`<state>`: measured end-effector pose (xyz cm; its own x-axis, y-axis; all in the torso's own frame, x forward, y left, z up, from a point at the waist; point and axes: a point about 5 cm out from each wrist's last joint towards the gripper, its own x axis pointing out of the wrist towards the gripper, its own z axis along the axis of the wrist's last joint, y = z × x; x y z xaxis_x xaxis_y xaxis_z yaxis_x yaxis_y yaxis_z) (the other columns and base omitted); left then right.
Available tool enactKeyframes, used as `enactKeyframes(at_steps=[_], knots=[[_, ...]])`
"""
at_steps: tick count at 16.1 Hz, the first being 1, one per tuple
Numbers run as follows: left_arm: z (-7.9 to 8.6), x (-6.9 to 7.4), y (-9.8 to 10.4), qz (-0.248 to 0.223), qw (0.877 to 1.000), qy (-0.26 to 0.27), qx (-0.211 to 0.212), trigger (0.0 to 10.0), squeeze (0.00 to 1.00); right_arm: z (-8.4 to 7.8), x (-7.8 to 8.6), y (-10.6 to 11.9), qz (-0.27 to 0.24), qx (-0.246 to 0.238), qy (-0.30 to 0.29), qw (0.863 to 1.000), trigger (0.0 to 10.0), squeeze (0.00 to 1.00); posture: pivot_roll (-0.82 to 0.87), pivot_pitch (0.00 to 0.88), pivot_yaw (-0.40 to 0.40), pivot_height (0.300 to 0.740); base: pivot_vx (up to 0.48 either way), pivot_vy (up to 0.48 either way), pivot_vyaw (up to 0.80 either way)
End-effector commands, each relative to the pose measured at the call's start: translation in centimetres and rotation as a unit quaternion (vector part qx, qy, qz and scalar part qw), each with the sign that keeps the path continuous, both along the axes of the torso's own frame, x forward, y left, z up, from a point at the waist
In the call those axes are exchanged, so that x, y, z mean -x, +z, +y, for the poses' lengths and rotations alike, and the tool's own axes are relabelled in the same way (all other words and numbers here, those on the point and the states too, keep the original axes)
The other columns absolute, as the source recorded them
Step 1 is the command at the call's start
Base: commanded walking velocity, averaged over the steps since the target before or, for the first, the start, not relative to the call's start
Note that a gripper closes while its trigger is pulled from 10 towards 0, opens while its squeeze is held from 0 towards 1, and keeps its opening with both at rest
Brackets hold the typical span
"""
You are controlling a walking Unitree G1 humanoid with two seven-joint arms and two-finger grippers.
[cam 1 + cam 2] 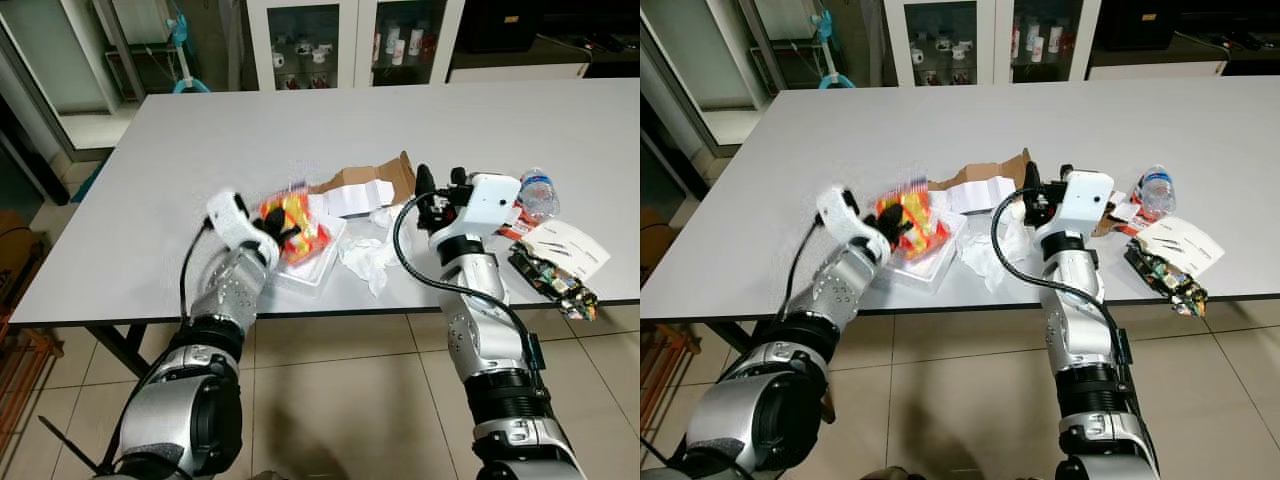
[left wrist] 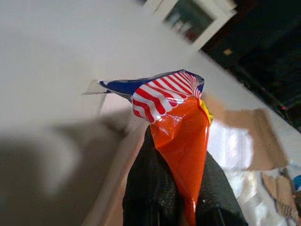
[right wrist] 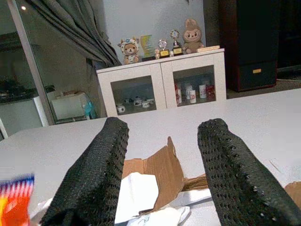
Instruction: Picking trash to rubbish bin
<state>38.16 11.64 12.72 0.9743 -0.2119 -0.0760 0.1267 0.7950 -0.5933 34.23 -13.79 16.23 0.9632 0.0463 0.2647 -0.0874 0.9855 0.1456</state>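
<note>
Left gripper (image 2: 181, 188): you have its two black fingers pinched tight on the orange snack wrapper (image 1: 290, 222), at the near left of the trash pile.
Wrapper: orange and yellow with a red-and-white striped, blue-cornered end; it sits over the white tray (image 1: 318, 268), near the table's (image 1: 180, 150) front edge.
Right gripper (image 3: 164, 165): your fingers stand wide apart and hold nothing, raised over the pile's right part and pointing toward the far side.
Other trash: torn cardboard (image 1: 385, 178) and white crumpled paper (image 1: 365, 258) in the middle; plastic bottle (image 1: 538, 194), a paper sheet (image 1: 565, 245) and a dark packet (image 1: 550, 278) to the right.
Far side: a white glass-door cabinet (image 3: 162, 87).
</note>
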Motion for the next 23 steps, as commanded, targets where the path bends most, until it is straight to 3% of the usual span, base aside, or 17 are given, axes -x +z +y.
enactKeyframes(at_steps=[1, 3, 5, 7, 8, 12, 13, 15, 23], knots=[[-0.4, -0.2, 2.0, -0.069, 0.997, -0.018, -0.029, 0.0, 0.0, 0.3, -0.1, -0.2, 0.007, 0.004, 0.008, 1.0, 10.0, 0.0, -0.03, 0.0, 0.063, 0.74, 0.0, 0.0, 0.0], [-0.8, -0.2, 3.1, -0.102, 0.994, -0.03, -0.033, 0.0, 0.0, 0.3, -0.1, -0.2, 0.007, 0.004, 0.008, 1.0, 10.0, 0.0, -0.03, 0.0, 0.061, 0.74, 0.0, 0.0, 0.0], [-0.8, -0.5, 5.9, -0.154, 0.987, -0.017, -0.042, 0.0, 0.0, 0.3, -0.1, -0.2, 0.007, 0.003, 0.009, 1.0, 10.0, 0.0, -0.03, 0.0, 0.058, 0.74, 0.0, 0.0, 0.0], [-0.7, -0.6, 7.3, -0.18, 0.983, -0.01, -0.042, 0.0, 0.0, 0.3, -0.1, -0.1, 0.007, 0.003, 0.009, 1.0, 10.0, 0.0, -0.03, 0.0, 0.058, 0.74, 0.0, 0.0, 0.0], [-0.3, -0.5, 7.9, -0.194, 0.978, 0.005, -0.078, 10.0, 0.0, 0.3, -0.1, -0.1, 0.007, 0.003, 0.009, 1.0, 10.0, 0.0, -0.02, 0.0, 0.057, 0.74, 0.0, 0.0, 0.0], [1.2, 0.4, 4.9, -0.155, 0.975, 0.037, -0.154, 10.0, 0.0, 0.8, -0.1, -0.1, 0.005, -0.003, 0.022, 1.0, 10.0, 0.0, -0.02, 0.0, 0.059, 0.74, 0.0, 0.0, 0.0], [1.3, 0.9, 4.3, -0.155, 0.968, 0.042, -0.191, 10.0, 0.0, 1.3, 0.0, -0.1, 0.005, 0.002, 0.031, 1.0, 10.0, 0.0, -0.02, 0.0, 0.058, 0.74, 0.0, 0.0, 0.0], [1.3, 1.8, 2.4, -0.148, 0.939, 0.041, -0.308, 10.0, 0.0, 1.5, 0.0, -0.1, 0.005, -0.002, 0.032, 0.999, 10.0, 0.0, -0.01, 0.003, 0.055, 0.74, 0.0, 0.0, 0.0], [1.2, 2.0, 4.2, -0.187, 0.929, 0.083, -0.307, 10.0, 0.0, 1.5, -0.1, -0.2, 0.01, 0.015, 0.032, 0.999, 10.0, 0.0, -0.01, 0.003, 0.055, 0.74, 0.0, -0.2, 0.0]])
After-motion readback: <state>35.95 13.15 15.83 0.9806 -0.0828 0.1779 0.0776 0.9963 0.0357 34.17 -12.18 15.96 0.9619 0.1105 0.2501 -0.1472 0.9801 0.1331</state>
